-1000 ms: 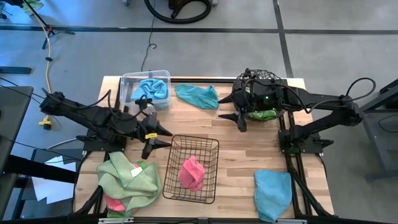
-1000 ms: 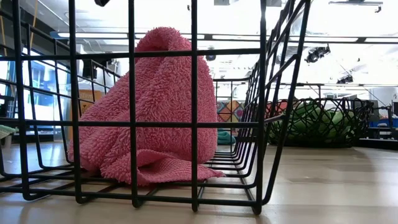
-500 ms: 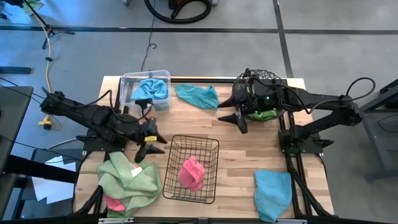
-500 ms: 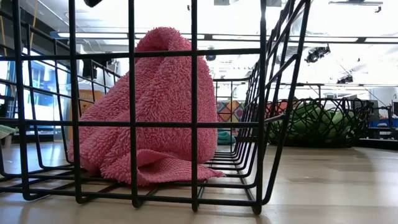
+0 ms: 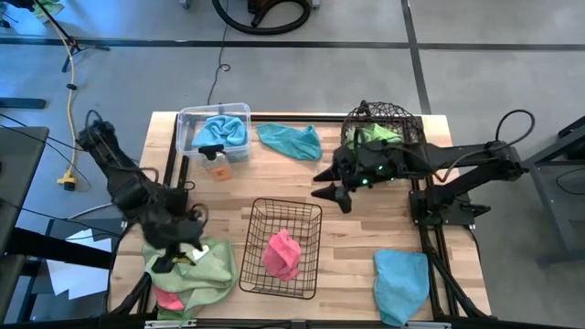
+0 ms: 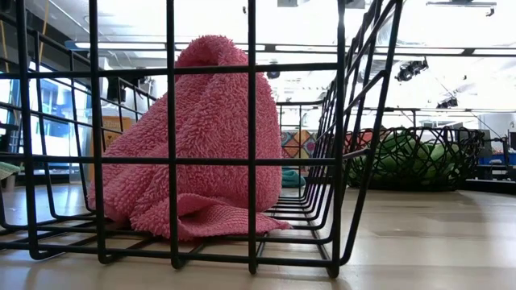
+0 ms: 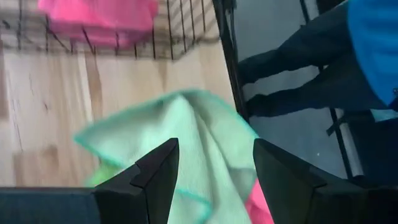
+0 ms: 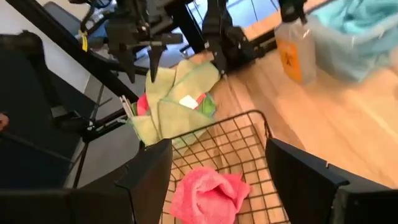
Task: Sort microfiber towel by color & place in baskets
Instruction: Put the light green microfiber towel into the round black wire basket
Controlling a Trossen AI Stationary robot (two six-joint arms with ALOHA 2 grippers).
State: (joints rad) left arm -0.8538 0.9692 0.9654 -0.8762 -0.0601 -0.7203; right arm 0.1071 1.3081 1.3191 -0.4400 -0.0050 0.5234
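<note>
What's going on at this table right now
Two robot arms are sorting towels by colour. The left gripper hangs open over the green towels at the table's near left corner, holding nothing. The right gripper is open and empty beside the round basket. One pink towel lies in the wire basket; a blue one lies in the clear bin.

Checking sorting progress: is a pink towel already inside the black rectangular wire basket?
Yes, one pink towel lies inside the black wire basket.

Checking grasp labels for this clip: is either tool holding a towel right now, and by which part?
Neither. The left tool is open above the green towel at the pile, not gripping it. The right tool is open and empty over bare table.
</note>
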